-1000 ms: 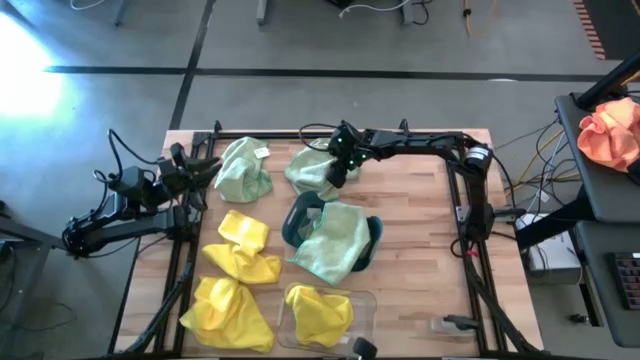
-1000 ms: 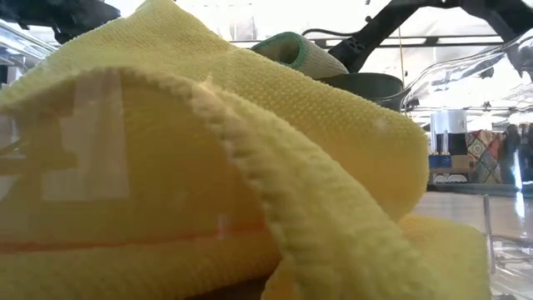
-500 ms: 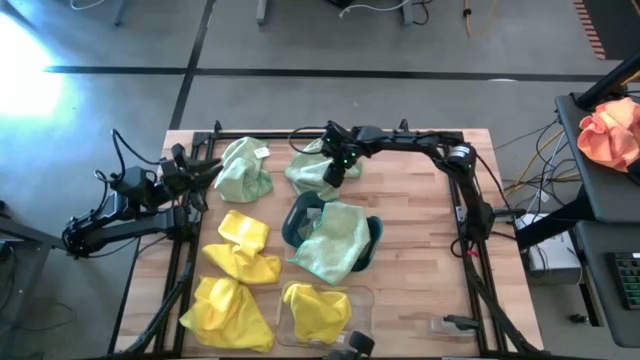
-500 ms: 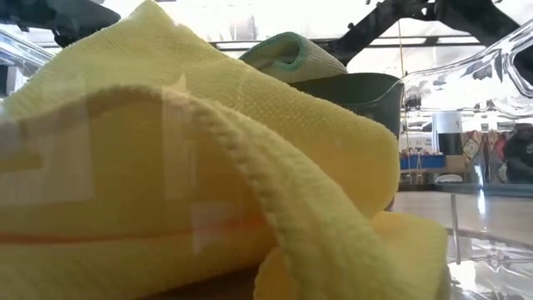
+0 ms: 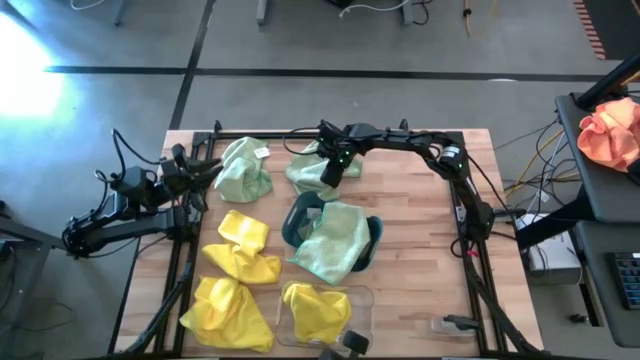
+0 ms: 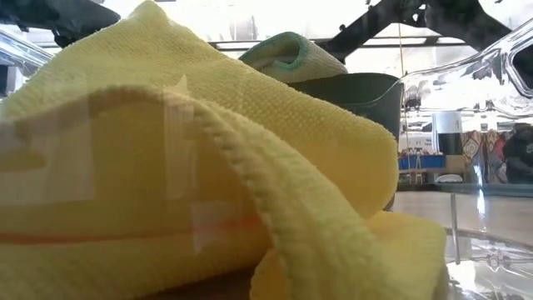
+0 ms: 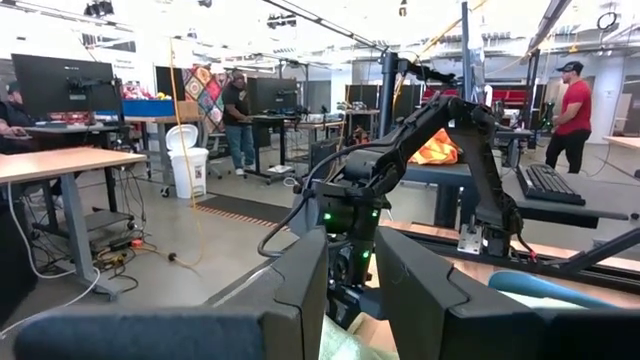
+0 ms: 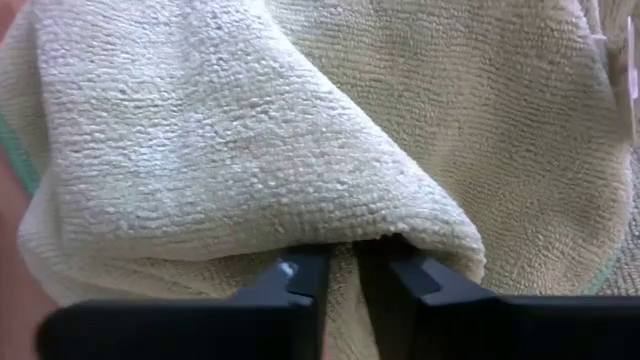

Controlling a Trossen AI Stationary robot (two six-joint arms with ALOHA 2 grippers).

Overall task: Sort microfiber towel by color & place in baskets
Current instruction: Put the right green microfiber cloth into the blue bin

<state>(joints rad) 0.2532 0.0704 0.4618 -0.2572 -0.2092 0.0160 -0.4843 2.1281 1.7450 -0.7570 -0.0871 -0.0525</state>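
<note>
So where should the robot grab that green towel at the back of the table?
Probably the raised fold of the green towel, from straight above. The right end effector is already there, fingers straddling that ridge. Bunched cloth pinches easier than flat cloth.

The high view is evenly lit and sharp across the table (image 5: pixel 420 230); a strong white glare washes out the floor (image 5: pixel 30 75) at its upper left corner; shadows under the arms are soft and short. The low view is backlit by a bright, blown-out room; the yellow towel (image 6: pixel 166 167) pressed near the lens is soft-focused, and the clear basket (image 6: pixel 475 83) throws reflections and warps what lies behind it. The left wrist view is bright under ceiling lamps, its near fingers (image 7: pixel 290 300) blurred; the right wrist view is flat, dim and shadowless.
</note>
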